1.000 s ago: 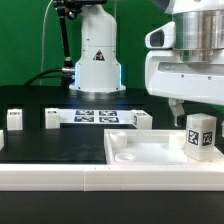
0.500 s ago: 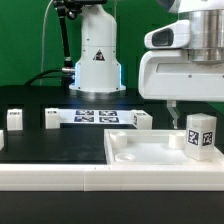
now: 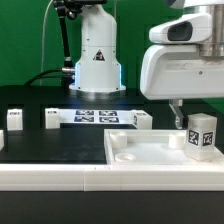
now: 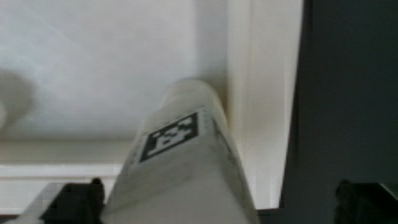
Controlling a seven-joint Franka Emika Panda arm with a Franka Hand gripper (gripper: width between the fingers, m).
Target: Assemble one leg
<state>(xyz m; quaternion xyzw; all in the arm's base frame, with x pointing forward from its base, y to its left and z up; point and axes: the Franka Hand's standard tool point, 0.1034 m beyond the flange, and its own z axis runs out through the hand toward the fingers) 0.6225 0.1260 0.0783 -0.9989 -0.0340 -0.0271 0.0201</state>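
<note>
A leg [image 3: 201,133], a small white post with a black-and-white tag, stands upright on the right end of the wide white panel [image 3: 140,152]. My gripper [image 3: 195,112] hangs right over the leg, and one dark finger [image 3: 177,113] reaches down beside its top. In the wrist view the leg [image 4: 187,150] lies between my two dark fingertips [image 4: 75,200], closer to one of them. The gripper [image 4: 217,205] is open and the jaws stand wide apart, with a gap on the far side of the leg.
Three more white legs [image 3: 14,119] [image 3: 51,119] [image 3: 141,120] stand on the black table behind the panel. The marker board [image 3: 95,116] lies between them. The arm's white base [image 3: 96,60] stands at the back.
My gripper body has shifted slightly above the leg. The leg and the panel have stayed in place.
</note>
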